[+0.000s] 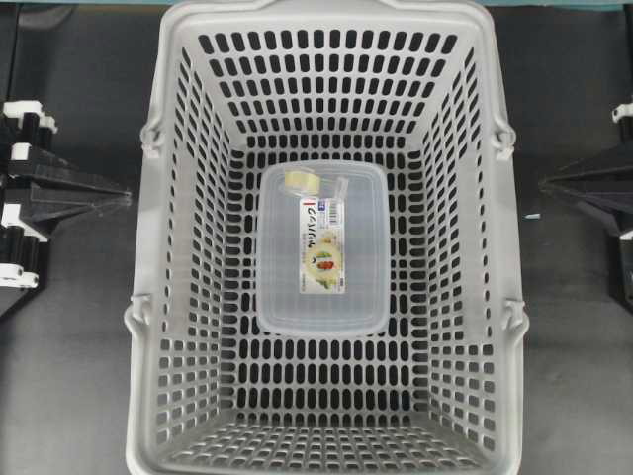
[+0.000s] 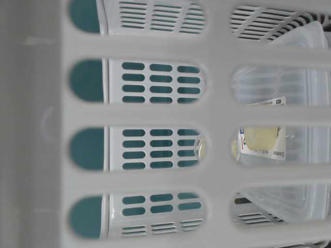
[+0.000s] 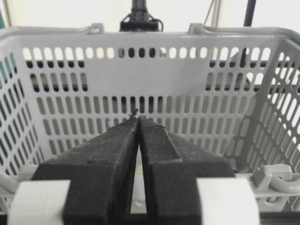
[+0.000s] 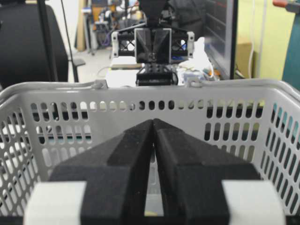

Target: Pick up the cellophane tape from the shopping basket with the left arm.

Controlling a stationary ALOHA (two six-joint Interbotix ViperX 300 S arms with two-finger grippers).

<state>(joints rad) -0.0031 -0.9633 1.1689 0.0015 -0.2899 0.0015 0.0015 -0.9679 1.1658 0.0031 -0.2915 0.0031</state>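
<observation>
The cellophane tape (image 1: 322, 237), a pale yellow roll in a small clear dispenser, lies on a clear plastic box (image 1: 282, 292) on the floor of the grey shopping basket (image 1: 150, 228). It also shows through the basket wall in the table-level view (image 2: 264, 137). My left gripper (image 1: 125, 198) is outside the basket's left wall, shut and empty; its black fingers meet at the tips in the left wrist view (image 3: 138, 117). My right gripper (image 1: 546, 184) is outside the right wall, shut and empty, also seen in the right wrist view (image 4: 153, 121).
The basket's slotted walls (image 3: 154, 38) stand high between both grippers and the tape. Hinged handles lie along its rim (image 1: 504, 139). The opposite arm (image 4: 153, 47) shows beyond the far wall. Dark table lies on both sides of the basket.
</observation>
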